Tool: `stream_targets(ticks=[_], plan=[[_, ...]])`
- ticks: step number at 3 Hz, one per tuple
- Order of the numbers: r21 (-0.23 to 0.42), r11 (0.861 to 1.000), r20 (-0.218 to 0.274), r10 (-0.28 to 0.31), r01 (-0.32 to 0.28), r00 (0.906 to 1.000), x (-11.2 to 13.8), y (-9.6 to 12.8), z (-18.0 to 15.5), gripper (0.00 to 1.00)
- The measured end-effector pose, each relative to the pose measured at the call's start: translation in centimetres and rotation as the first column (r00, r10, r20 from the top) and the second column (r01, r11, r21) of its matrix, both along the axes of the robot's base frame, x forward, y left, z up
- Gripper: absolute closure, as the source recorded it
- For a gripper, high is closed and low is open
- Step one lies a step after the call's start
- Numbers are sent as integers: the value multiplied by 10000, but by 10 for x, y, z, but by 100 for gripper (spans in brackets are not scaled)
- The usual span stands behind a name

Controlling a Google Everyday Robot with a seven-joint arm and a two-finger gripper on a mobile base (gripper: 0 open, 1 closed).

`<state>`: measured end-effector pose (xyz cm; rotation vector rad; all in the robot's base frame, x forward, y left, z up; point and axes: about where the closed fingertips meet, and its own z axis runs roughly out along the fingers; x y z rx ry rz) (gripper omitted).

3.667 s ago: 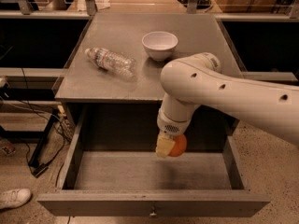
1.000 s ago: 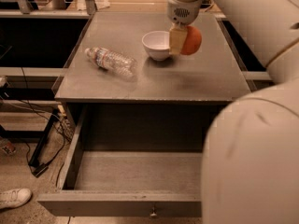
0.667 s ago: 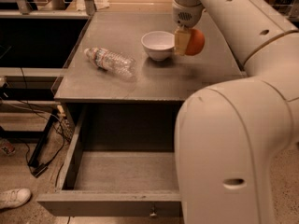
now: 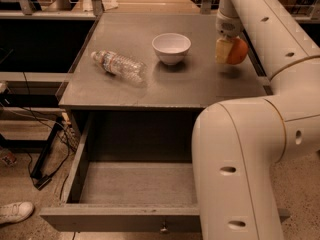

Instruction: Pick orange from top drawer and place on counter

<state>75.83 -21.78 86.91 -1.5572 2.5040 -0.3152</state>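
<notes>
The orange [image 4: 239, 51] sits in the upper right of the frame, clamped in the tool [image 4: 230, 52]. One pale finger [image 4: 222, 50] presses flat against its left side; the other finger is hidden behind the fruit. The orange hangs just above the tabletop [image 4: 200, 86], near the right edge, with a soft shadow on the surface directly under it, so it is not resting there.

To the left of the orange, near but apart from it, a white bowl [image 4: 171, 47] stands upright on the tabletop. Further left, a clear plastic bottle [image 4: 119, 64] lies on its side, angled from upper left to lower right.

Below the tabletop, in the lower half of the frame, the top drawer [image 4: 135, 184] is pulled wide open, its grey floor showing and a small metal knob [image 4: 163, 228] at the middle of its front panel.

The white arm [image 4: 240, 174] fills the right side of the frame. It rises from the lower right in front of the drawer's right part, bends along the right edge, and reaches down to the tool from the top.

Outside the cabinet, dark cables [image 4: 42, 159] trail along the floor at the left, and a white shoe [image 4: 15, 211] shows in the lower left corner.
</notes>
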Motion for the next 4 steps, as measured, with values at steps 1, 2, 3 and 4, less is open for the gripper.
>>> stream_targets(ticks=[1,2,3,4], plan=[[38,9975,-27,-711,711,9975,-9,-53,-11,100],[736,9927,-182,-944,955,9954,-24,-80,-20,100],[851,9921,-203,-904,918,9957,-26,-81,-18,100],[1949,9797,-62,492,-470,9988,-43,-43,15,100]])
